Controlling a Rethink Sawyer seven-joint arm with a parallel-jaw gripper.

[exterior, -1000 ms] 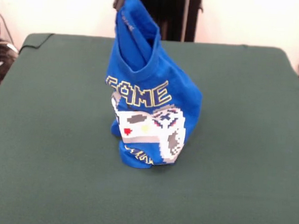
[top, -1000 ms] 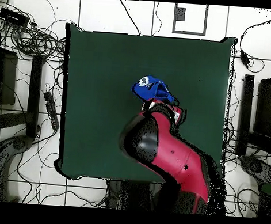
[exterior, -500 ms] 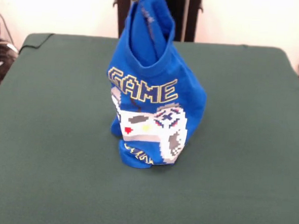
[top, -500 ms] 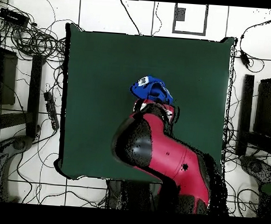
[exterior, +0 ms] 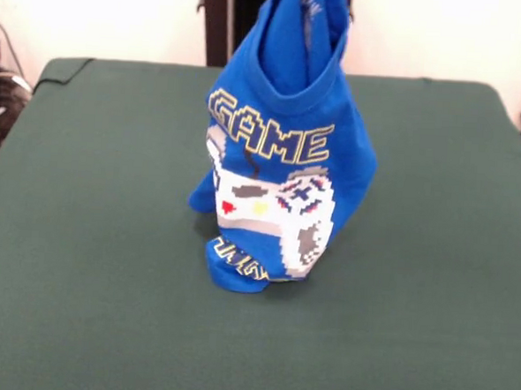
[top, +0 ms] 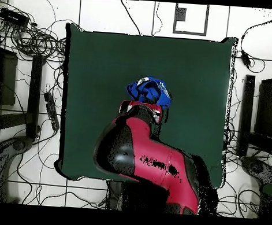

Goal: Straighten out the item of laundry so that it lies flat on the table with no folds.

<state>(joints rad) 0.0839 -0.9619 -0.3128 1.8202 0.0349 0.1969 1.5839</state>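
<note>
Since the earlier frames the blue T-shirt [exterior: 285,161] has been carried toward the right of the front view and hoisted a little higher, so its top now runs off the upper edge near the middle rather than left of it, and the lettering sits further right. From the front I see the shirt hanging in a tall, bunched cone above the green table [exterior: 81,237], roughly at the table's centre from left to right. Its hem end is curled under and touching the cloth at the near side, while the neck opening gapes upward. The word GAME in white and yellow reads across the chest, with a pixelled game-controller emblem just below it and more lettering half tucked under at the bottom. Behind it a dark upright post [exterior: 216,23] of the rig stands at the far edge. I cannot see the gripper in this view, but its fingers are clenched on the fabric. From overhead, the red and black arm [top: 141,158] reaches from the bottom edge up across the table [top: 95,62], and its end covers the near part of the shirt [top: 149,90], which shows as a small blue bundle near the table's middle. Cables [top: 33,40] lie on the floor to the left.
</note>
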